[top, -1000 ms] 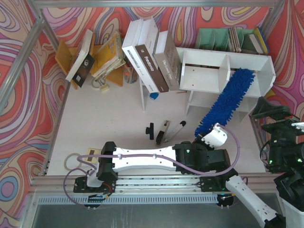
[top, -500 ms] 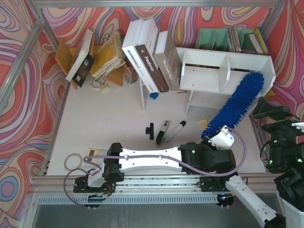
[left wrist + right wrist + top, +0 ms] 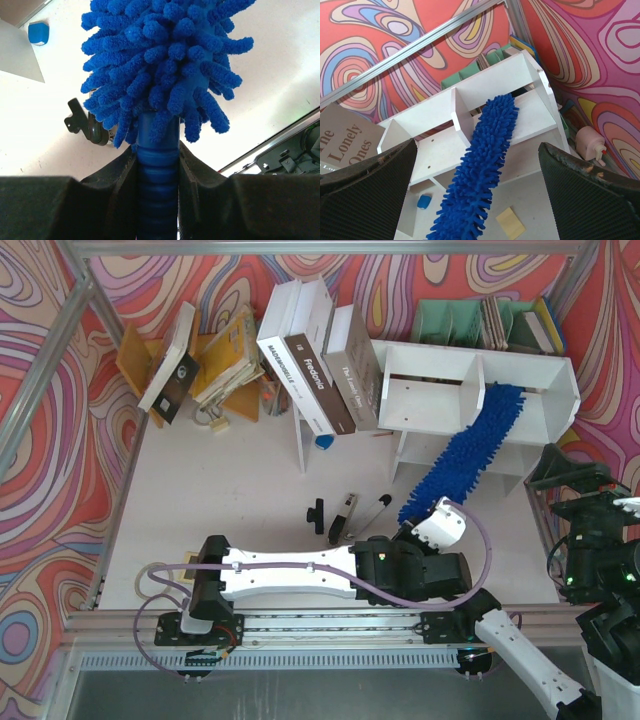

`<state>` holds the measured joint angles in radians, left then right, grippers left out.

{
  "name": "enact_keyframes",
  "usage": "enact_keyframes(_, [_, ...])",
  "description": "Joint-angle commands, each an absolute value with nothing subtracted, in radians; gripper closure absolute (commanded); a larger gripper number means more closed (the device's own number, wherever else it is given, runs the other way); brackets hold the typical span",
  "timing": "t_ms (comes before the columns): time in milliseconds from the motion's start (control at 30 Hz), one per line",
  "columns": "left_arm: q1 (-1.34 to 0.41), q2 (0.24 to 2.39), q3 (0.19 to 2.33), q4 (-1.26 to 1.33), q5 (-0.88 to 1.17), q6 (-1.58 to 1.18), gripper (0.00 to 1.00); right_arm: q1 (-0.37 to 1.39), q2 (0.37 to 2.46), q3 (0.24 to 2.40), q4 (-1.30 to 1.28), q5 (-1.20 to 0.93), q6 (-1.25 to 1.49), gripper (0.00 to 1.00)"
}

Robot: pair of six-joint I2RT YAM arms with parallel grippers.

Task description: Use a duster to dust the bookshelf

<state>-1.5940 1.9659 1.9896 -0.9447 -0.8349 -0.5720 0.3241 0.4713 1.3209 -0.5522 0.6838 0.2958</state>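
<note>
Largest item: white table [image 3: 230,510], enclosed by swirl-patterned walls. At its rear right, the bookshelf [image 3: 470,355] [image 3: 445,145], white, with two cubbies split by a central divider and a lower shelf beneath. Behind it, against the back wall, a green slotted rack [image 3: 455,320] holding books. To the left of the shelf unit, large books [image 3: 320,365] leaning against a thin white upright board. Across the front right of the table, the duster [image 3: 465,450] [image 3: 165,60] [image 3: 480,175], bright blue and fluffy, laid on a diagonal from the left gripper [image 3: 425,525] [image 3: 158,165] up into the right cubby, tip inside that compartment just right of the divider, pile resting over the cubby's front edge. Left claw clamped tight on the ribbed blue handle just below the pile, fingers [image 3: 120,175] pressed to both sides of it. Right gripper [image 3: 477,187] off the right front of the shelf, facing the cubbies, jaws spread wide, gripping nothing, well apart from the duster. Near table centre, left of the duster's lower end, small black-and-silver tools [image 3: 345,515], lying apart from it. Below the shelf front, a yellow note [image 3: 510,222] flat on the table. Under the leaning books, a small blue object [image 3: 324,442].
</note>
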Motion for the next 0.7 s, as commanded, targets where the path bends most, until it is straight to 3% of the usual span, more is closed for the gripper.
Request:
enact_keyframes(0, [-1.588,1.93,1.97,-0.882,-0.891,-0.559,1.0,0.323,0.462,1.32,-0.552,0.693,0.3,0.05])
enact_keyframes(367, [-1.599,1.982,2.043,-0.74,-0.779,-0.403,1.0,0.324,0.457,1.342,-0.559,0.705,0.293,0.05])
enact_keyframes(667, [-1.649,1.919,1.982,-0.538,-0.838,-0.255,1.0,0.324,0.454,1.349,-0.549,0.707,0.287,0.05])
